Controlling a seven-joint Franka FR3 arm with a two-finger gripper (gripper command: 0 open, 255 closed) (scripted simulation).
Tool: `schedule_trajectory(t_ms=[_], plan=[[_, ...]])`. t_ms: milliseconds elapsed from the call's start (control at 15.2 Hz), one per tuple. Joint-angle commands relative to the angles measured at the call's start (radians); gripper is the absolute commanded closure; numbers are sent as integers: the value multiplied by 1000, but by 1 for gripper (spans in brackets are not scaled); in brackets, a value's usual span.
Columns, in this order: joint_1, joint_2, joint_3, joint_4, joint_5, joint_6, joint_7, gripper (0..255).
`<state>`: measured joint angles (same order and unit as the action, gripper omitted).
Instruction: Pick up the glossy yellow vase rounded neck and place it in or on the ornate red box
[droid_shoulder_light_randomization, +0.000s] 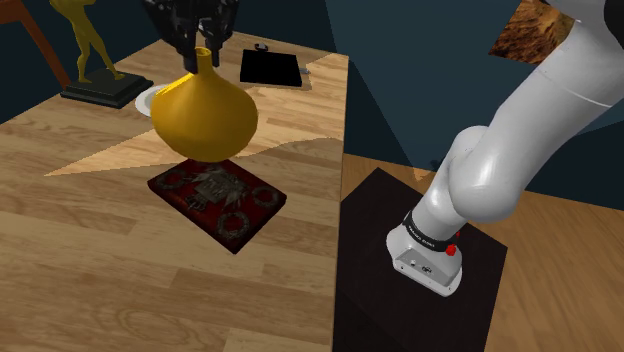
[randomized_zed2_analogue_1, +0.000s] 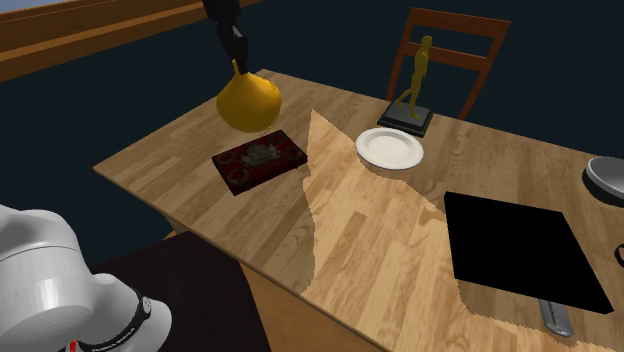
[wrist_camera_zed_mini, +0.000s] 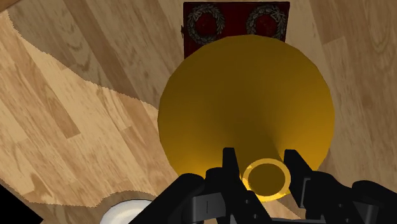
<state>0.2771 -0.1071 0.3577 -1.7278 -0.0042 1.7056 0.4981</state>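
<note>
Statuette (droid_shoulder_light_randomization: 88, 40) and plate (droid_shoulder_light_randomization: 147, 99) stand at the shoulder view's left on the surface (droid_shoulder_light_randomization: 80, 270). Next along, the gripper (droid_shoulder_light_randomization: 203, 47) is clamped on the narrow neck of the yellow vase (droid_shoulder_light_randomization: 205, 115), just under its ringed lip, so the bulbous body hangs upright below the fingers (wrist_camera_zed_mini: 230, 167). Under it lies the dark red box (droid_shoulder_light_randomization: 218, 198) with its wreath carvings; the vase looks to be over the box's middle or far part and seemingly just clear of it, though I cannot tell for sure. Further right is a flat black tray (droid_shoulder_light_randomization: 272, 68). Judging by the shine, the vase is hard, smooth and slippery, probably brittle, with most of its weight low in the belly. The body is far too wide for the gripper, so the neck is the one sensible hold, and a swing or tilt could let it slide.
</note>
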Motion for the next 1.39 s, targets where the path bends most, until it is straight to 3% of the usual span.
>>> schedule_trajectory(t_ms=[0,1320], plan=[[0,-5,-1,-31,2,28,-1,255],[3,-3,4,-299,0,297,8,255]])
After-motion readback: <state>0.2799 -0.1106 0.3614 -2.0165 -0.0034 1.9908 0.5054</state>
